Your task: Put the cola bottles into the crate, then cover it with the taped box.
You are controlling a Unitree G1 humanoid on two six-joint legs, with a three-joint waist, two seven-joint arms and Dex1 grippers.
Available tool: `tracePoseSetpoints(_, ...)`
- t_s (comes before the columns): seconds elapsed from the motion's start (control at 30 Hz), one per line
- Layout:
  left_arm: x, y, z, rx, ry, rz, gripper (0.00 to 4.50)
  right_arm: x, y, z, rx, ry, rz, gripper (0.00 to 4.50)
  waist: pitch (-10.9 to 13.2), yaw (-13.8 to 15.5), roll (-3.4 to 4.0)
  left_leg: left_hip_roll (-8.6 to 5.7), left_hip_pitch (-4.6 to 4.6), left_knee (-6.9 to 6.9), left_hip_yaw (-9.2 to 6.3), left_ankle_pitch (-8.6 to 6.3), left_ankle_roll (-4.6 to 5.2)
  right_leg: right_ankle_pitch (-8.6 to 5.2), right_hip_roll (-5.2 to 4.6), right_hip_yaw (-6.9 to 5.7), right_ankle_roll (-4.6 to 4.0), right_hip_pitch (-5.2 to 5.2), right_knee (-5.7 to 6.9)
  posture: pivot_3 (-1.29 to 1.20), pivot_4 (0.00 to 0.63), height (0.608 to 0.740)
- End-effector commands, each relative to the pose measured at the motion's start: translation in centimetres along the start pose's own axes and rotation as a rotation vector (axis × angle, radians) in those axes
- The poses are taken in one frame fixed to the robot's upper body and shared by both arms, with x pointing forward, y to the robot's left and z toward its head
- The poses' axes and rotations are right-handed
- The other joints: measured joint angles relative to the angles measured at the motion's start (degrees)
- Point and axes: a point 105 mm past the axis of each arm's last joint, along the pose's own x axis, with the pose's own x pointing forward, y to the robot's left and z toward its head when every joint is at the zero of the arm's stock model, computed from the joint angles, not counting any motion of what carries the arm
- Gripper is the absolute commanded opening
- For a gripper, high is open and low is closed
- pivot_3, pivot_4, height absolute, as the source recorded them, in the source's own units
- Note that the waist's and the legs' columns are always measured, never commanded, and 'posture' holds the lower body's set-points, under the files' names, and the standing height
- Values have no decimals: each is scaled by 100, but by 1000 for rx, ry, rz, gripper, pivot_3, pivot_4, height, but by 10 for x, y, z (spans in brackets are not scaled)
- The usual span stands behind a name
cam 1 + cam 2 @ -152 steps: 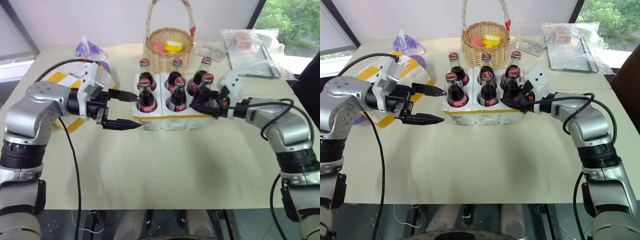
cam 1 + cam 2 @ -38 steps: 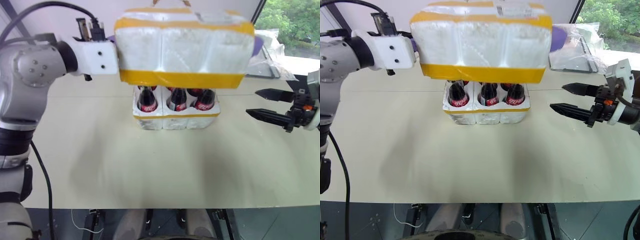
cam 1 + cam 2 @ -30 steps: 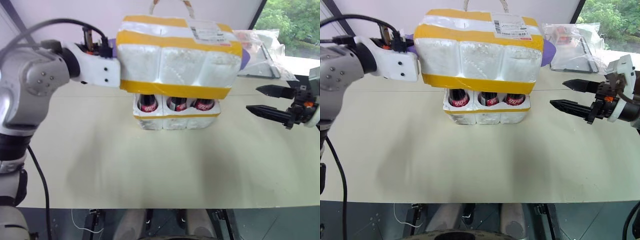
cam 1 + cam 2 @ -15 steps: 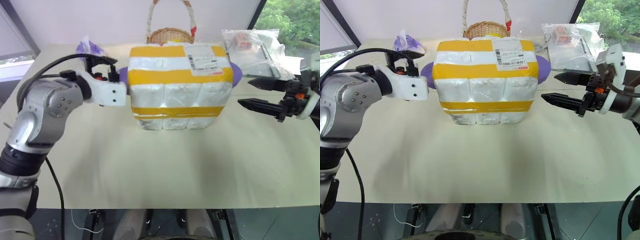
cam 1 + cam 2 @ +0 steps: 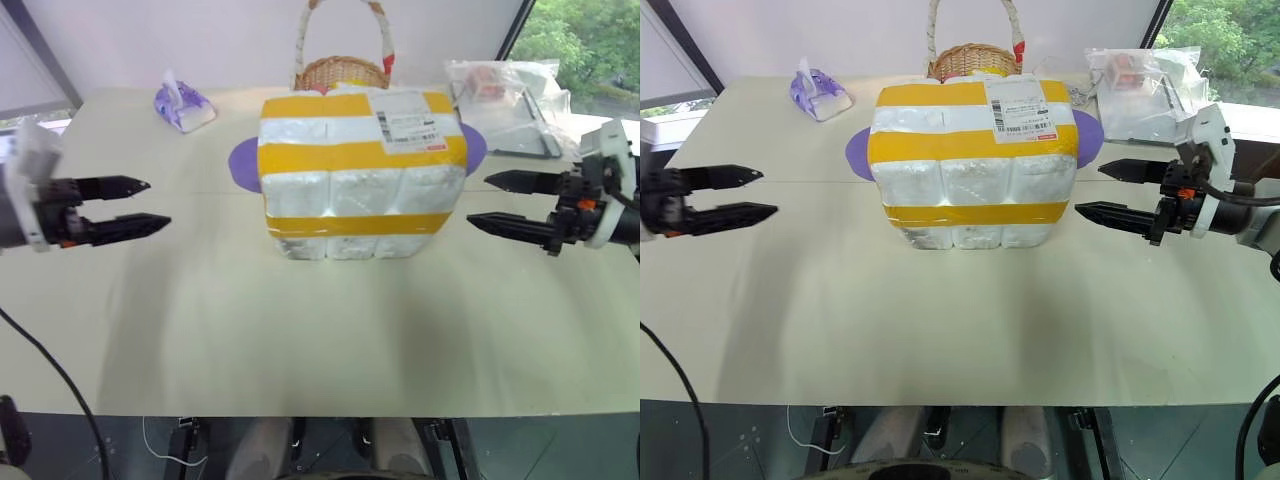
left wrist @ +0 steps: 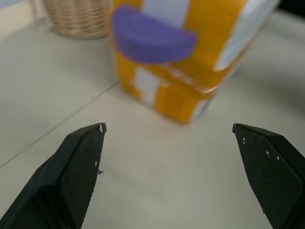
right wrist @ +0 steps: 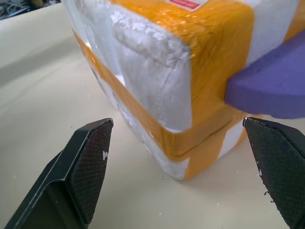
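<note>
The taped box, white foam with broad yellow stripes and a shipping label, stands mid-table over the crate. Only the crate's low white base shows beneath it. The cola bottles are hidden under the box. A purple piece sticks out of each side of the box. My left gripper hovers open well to the left of the box, holding nothing. On the box's right, a short gap away, my right gripper is open and empty. Both point at the box.
A wicker basket stands right behind the box. A purple tissue pack lies at the back left. Clear plastic bags lie at the back right. The table's front half is bare.
The box came down over the bottles and crate. My left gripper then let go of it, opened and drew away to the left. The right gripper rose, moved to the right and opened wider.
</note>
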Motion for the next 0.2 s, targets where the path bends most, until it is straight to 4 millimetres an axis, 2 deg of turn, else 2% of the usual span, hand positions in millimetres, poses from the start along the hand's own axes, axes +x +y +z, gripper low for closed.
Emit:
tracePoseSetpoints(0.03, -2, 3, 5, 40, 2, -6, 4456, -1, 4, 14, -67, -24, 13, 4500, 0, -5, 1, 0, 10, -2, 0, 0, 0, 0, -1, 0, 0, 9, -1, 0, 150, 740)
tracePoseSetpoints(0.2, 4, -1, 2, 69, 38, -37, 4456, 5, 3, 12, -56, -33, 21, 4500, 0, -21, 0, 1, 16, -5, 0, -1, -1, 0, -2, 3, -1, 11, -1, 0, 150, 740)
